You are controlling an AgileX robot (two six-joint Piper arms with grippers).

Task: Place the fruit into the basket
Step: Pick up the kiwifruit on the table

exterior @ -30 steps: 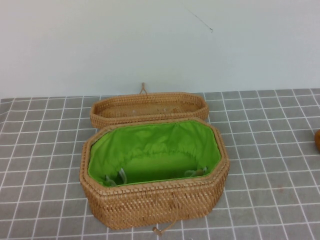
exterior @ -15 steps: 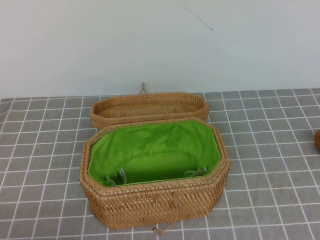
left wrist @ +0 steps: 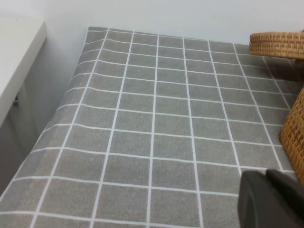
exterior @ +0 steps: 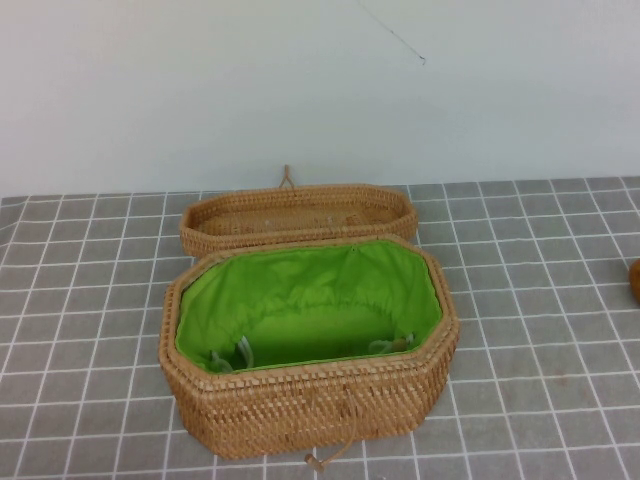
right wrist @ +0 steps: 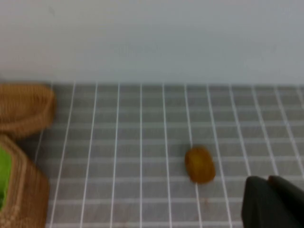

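fruit first: you have not picked it up yet, so the whole task is still ahead of you. going near to far in the high view, the basket (exterior: pixel 308 345) sits closest to you, at the 6 o'clock side of the grey checked tablecloth (exterior: pixel 90 290), open, its green lining (exterior: pixel 300 290) bare of any fruit. the cord loop (exterior: pixel 322 458) hangs at its near wall. just behind it, toward 12 o'clock and touching or nearly touching its far rim, lies the shallow wicker lid (exterior: pixel 298 217), and beyond that the pale wall (exterior: pixel 300 90). the fruit (exterior: pixel 635 280) shows only as a sliver at the 3 o'clock edge of that view, well apart from the basket. the right wrist view gives you a better look: the fruit (right wrist: pixel 199 164) rests alone on the cloth, with the basket's corner (right wrist: pixel 21 194) and the lid's end (right wrist: pixel 23 109) off to its side. neither arm appears in the high view. the right gripper (right wrist: pixel 273 202) is only a dark corner of its own camera's picture, near the fruit but not on it; you cannot tell from this whether it is spread or closed. the same goes for the left gripper (left wrist: pixel 270 199), a dark shape beside the basket's outer wall (left wrist: pixel 294 128), holding nothing that shows. my judgement: reaching, grasping, carrying and releasing all remain, and the right arm is the better placed.
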